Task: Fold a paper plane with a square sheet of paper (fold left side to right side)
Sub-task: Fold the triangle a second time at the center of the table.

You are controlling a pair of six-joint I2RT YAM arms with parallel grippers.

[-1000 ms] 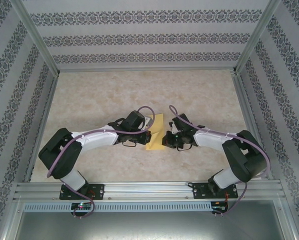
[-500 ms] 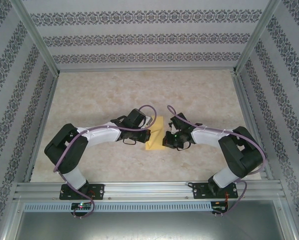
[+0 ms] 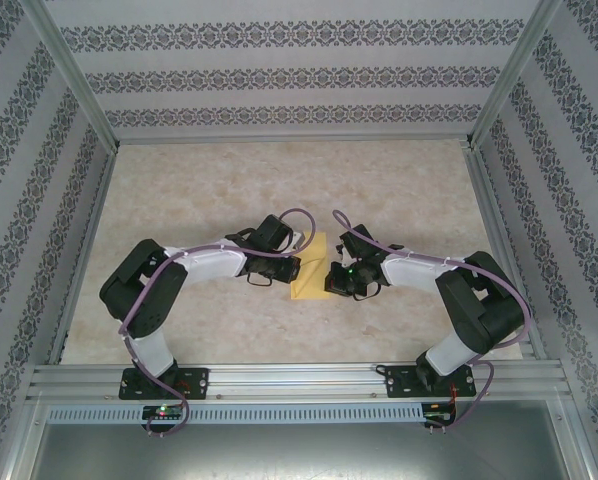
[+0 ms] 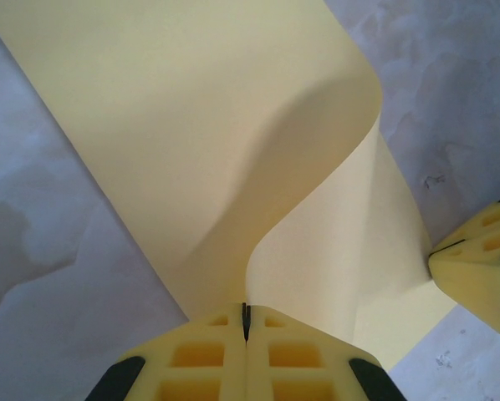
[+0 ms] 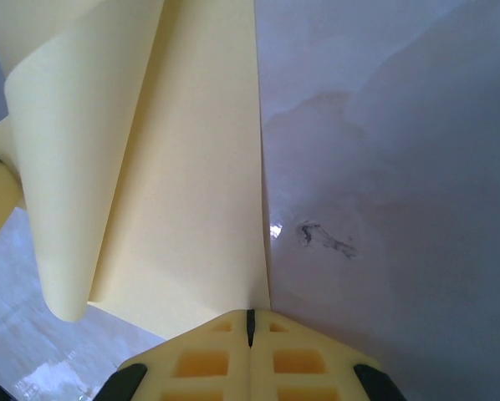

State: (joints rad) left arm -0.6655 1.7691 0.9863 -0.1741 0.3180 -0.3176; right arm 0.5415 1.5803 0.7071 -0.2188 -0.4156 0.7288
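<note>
**Q:** Can any text, label, brand or number be made out anywhere in this one?

**A:** Nope, nothing legible is to be found. A small dark smudge (image 5: 325, 238) is seen on the table (image 5: 417, 125) in the right wrist view, but no letter or digit can be read from it. The walls (image 3: 279, 80) are covered in a repeating ornamental pattern, and no writing can be picked out of that either.
</note>
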